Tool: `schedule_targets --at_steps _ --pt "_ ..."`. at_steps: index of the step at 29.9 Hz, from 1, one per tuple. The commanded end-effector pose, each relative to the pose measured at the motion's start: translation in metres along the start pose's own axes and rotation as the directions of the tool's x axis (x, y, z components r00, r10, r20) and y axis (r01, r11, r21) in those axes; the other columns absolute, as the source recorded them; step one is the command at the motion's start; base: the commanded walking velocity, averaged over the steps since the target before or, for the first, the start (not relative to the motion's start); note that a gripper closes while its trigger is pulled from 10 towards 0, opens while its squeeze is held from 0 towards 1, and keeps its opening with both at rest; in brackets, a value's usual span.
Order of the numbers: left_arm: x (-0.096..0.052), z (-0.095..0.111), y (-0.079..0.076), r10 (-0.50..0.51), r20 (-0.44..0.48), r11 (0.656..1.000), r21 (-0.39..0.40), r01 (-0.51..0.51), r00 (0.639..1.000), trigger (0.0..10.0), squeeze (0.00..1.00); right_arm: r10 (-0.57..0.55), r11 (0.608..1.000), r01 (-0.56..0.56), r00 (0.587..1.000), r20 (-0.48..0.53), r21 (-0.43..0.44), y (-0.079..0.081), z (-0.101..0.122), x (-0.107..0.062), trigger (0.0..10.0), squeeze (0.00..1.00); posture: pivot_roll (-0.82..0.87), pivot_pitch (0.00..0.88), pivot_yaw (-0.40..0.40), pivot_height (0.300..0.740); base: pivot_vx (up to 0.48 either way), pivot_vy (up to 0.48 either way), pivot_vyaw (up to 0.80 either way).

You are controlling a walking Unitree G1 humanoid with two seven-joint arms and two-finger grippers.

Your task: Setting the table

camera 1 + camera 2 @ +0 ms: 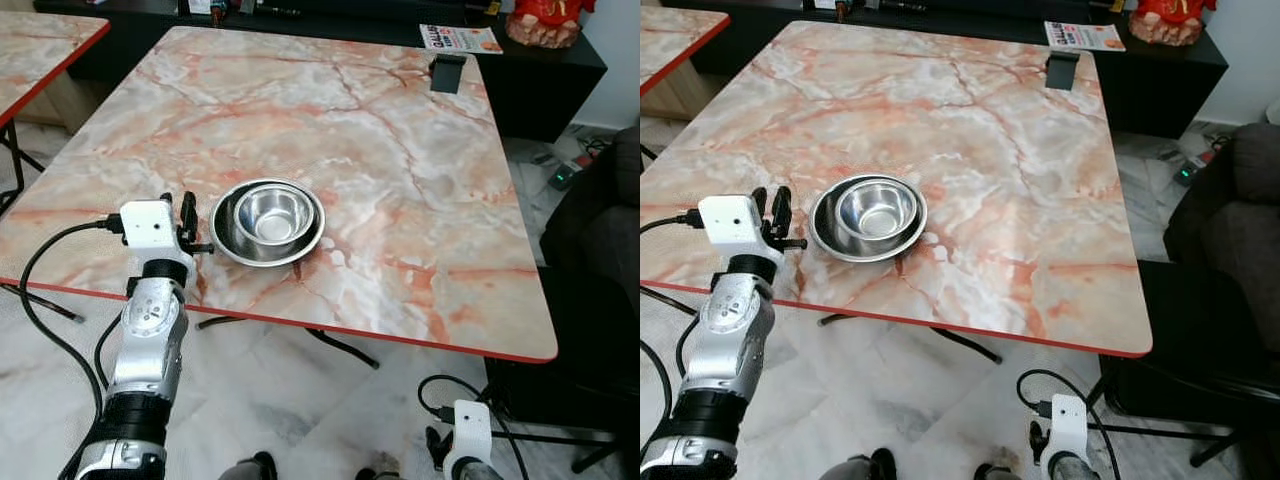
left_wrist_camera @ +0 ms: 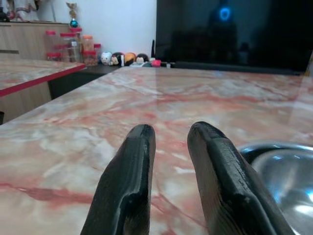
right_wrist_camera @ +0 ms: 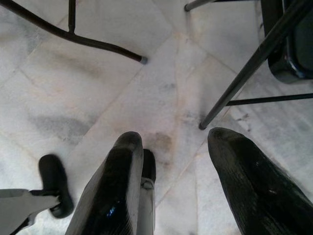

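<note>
Two nested steel bowls (image 1: pixel 268 222), a smaller one inside a wider one, stand near the front edge of the marble table (image 1: pixel 400 170). My left gripper (image 1: pixel 177 207) is over the table edge just left of the bowls, apart from them. Its fingers (image 2: pixel 132 166) are slightly open with nothing between them, and the bowl rim (image 2: pixel 279 156) lies beside them. My right gripper (image 3: pixel 171 139) hangs well above the floor, open and holding nothing; its wrist housing (image 1: pixel 468 428) is below the table's front right.
A black stand (image 1: pixel 447 73) sits at the table's far right corner. Behind it are a magazine (image 1: pixel 460 38) and a red ornament (image 1: pixel 545 22) on a dark cabinet. A dark sofa (image 1: pixel 600 240) is at the right, a second table (image 1: pixel 40 40) at the left.
</note>
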State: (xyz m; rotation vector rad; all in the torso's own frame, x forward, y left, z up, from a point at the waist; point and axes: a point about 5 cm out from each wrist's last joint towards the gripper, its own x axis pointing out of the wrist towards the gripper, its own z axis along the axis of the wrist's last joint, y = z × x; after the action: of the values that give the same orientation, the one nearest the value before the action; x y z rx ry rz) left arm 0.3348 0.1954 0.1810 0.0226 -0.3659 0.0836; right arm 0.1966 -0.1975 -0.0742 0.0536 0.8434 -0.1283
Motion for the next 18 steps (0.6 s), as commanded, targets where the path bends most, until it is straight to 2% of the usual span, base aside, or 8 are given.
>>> schedule_targets --at_steps 1,16,18 --pt "0.001 0.001 0.005 0.009 0.005 1.0 -0.001 -0.009 1.0 10.0 0.0 0.003 1.0 -0.003 1.0 -0.014 0.003 0.002 -0.006 -0.001 10.0 0.0 0.03 0.146 -0.047 0.74 0.0 0.48 0.0" --pt "0.005 0.007 0.005 0.012 0.029 1.0 -0.006 -0.012 1.0 10.0 0.0 0.005 1.0 -0.004 1.0 -0.023 0.015 0.002 -0.007 -0.001 10.0 0.0 0.03 0.138 -0.045 0.74 0.0 0.48 0.0" --pt "0.01 0.018 0.002 0.004 0.061 1.0 -0.016 -0.003 0.998 10.0 0.0 0.007 1.0 -0.006 1.0 -0.012 0.013 0.004 -0.005 -0.001 10.0 0.0 0.03 0.125 -0.045 0.74 0.0 0.48 0.0"
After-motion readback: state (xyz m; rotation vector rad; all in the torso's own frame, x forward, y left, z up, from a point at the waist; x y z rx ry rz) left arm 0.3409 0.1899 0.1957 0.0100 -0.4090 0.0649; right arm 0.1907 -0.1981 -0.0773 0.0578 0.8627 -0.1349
